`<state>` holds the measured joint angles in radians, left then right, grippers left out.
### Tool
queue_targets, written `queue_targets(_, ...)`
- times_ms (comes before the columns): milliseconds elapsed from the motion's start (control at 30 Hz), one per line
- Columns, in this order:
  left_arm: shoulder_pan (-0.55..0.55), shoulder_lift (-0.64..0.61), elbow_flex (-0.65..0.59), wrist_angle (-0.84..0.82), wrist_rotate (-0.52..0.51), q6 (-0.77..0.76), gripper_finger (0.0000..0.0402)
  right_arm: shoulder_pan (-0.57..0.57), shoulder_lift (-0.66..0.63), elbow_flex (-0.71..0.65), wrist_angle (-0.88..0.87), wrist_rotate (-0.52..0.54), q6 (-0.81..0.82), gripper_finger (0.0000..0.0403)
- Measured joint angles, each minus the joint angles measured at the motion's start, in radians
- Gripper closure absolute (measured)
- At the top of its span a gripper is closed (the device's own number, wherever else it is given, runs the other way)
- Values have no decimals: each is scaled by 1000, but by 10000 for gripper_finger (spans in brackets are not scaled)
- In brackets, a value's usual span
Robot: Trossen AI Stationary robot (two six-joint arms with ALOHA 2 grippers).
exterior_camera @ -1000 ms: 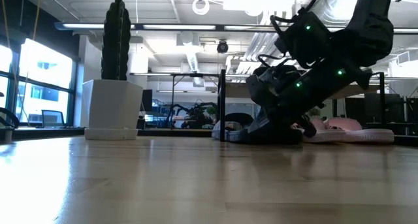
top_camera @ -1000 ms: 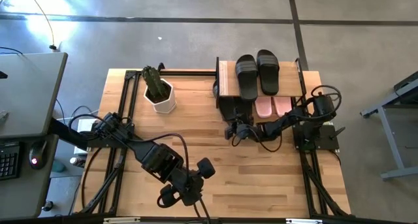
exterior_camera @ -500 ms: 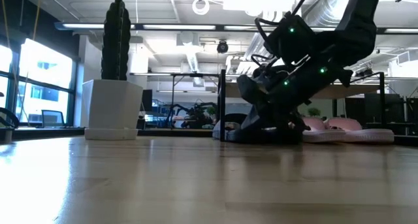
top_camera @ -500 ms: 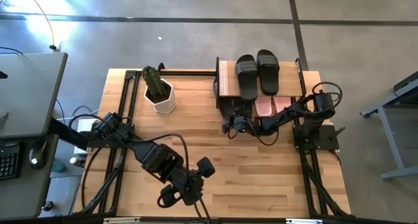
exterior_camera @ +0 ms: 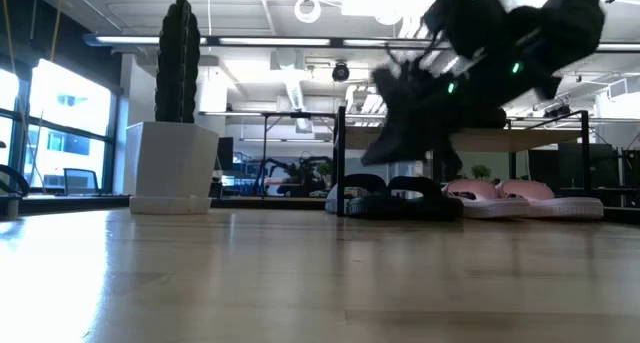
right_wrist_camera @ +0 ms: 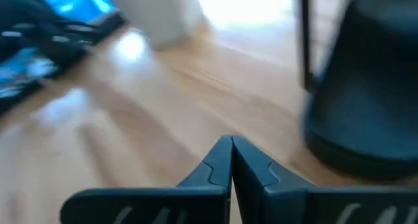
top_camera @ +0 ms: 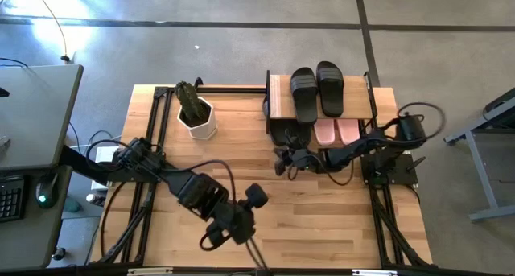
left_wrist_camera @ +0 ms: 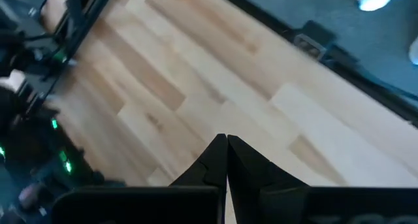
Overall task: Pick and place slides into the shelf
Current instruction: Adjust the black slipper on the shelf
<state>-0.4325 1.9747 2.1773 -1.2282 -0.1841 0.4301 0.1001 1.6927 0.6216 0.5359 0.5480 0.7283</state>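
Note:
The shelf [top_camera: 278, 99] stands at the table's far right. Two black slides [top_camera: 304, 93] [top_camera: 330, 88] lie on its top board. Two pink slides [top_camera: 335, 131] lie beneath it, soles down, also visible in the low view [exterior_camera: 520, 195]. More black slides [exterior_camera: 400, 201] rest on the table under the shelf's left part. My right gripper [top_camera: 280, 160] [right_wrist_camera: 231, 145] is shut, holds nothing, and hangs in the air just in front of them [exterior_camera: 378, 151]. My left gripper [top_camera: 211, 242] [left_wrist_camera: 226, 143] is shut near the table's front edge, above bare wood.
A white pot with a cactus [top_camera: 198, 121] stands at the far left of the table, well apart from the shelf. Bare wooden tabletop [top_camera: 322, 220] lies between the arms and toward the front right. Black rails run along both side edges.
My right gripper, which was low at the black slides under the shelf, has risen clear of them and stayed shut. The black slides remain flat on the table.

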Motion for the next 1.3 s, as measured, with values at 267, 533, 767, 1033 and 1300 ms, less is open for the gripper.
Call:
queue_targets(267, 66, -17, -1, -25, -12, 44, 401, 107, -367, 0, -78, 12, -274, 403)
queue_targets(533, 121, -106, -1, -45, -41, 145, 401, 54, -786, 126, -620, 228, -424, 403)
queue_targets(767, 254, -132, 0, 36, 279, 369, 401, -231, -806, 396, -1080, 44, -441, 403)
queue_targets(1033, 402, -116, -1, -4, 545, 581, 401, -499, -656, 619, -1334, -86, -752, 403)
queue_targets(1300, 502, -111, -124, -23, 760, 810, 401, -631, -505, 656, -1476, -52, -935, 398)
